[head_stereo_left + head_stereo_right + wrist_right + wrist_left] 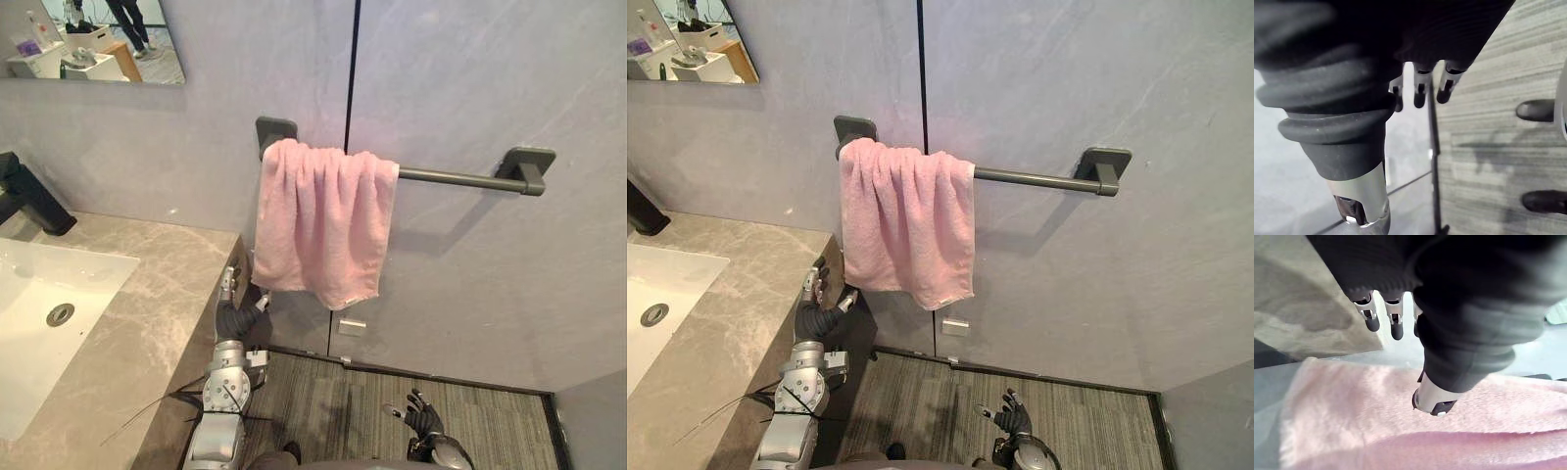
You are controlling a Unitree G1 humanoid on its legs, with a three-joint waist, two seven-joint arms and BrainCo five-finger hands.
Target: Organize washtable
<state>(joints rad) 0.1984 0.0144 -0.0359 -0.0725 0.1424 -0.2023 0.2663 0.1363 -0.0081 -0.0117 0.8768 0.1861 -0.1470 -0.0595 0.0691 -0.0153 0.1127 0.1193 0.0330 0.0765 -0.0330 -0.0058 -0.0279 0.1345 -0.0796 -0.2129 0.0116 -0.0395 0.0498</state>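
Grey stone wall (pixel 470 88), beige marble washtable counter (pixel 147 294) at 9 o'clock.
Pink fluffy towel (pixel 323 220) hangs bunched on dark metal wall bar (pixel 451 177); left hand (pixel 237 313) just below its 7 o'clock corner, fingers released; right hand (pixel 424 419) at 5 o'clock, released too.

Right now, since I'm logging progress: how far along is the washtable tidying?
Done: the pink towel hangs over the wall rail, though bunched at one end. In hand: nothing. The left hand is by the towel's lower corner with relaxed fingers, and the right hand hangs open low over the floor. Left: probably spreading the towel along the rail.
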